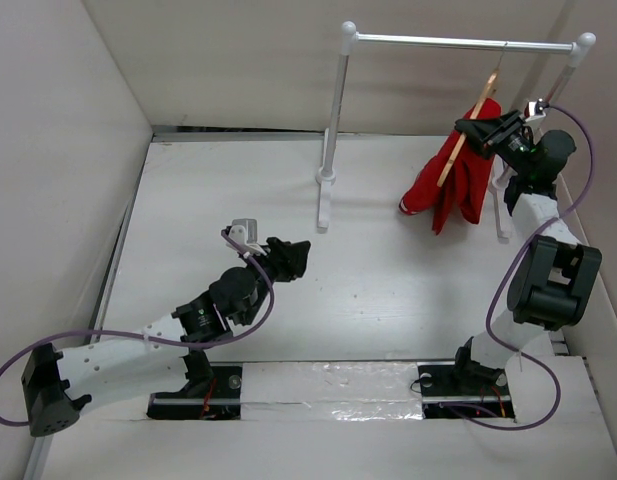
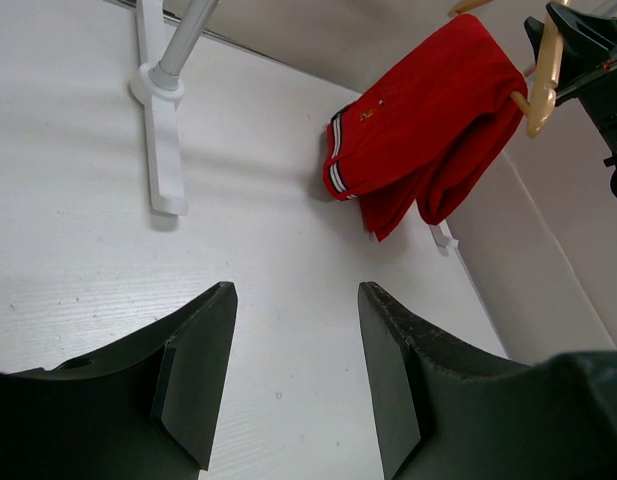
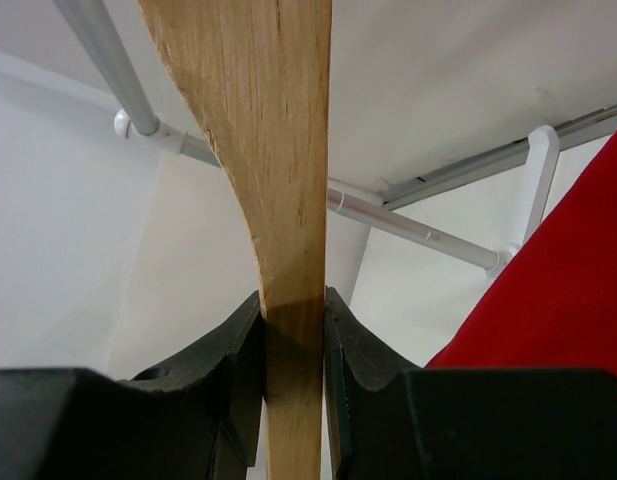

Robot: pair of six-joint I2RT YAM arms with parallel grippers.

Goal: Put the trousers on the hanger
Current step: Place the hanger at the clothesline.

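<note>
Trousers (image 2: 418, 130) over the hanger (image 3: 258, 150) at the rail (image 1: 458, 42); right gripper (image 3: 292, 305) fingers tight on the hanger, left gripper (image 2: 296, 300) fingers apart.

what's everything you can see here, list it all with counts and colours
trousers: one, bright red with thin white stripes at one end, draped over the hanger at the far right, lower end on the table
hanger: one, light tan wood, up by the right end of the clothes rail
clothes rail: one, white posts and metal bar, far side of the table
table: one, white
walls: white, around the table
cables: two, purple, one along each arm
left gripper: one, black, open and empty over the table, left of centre
right gripper: one, black, shut on the hanger
</note>
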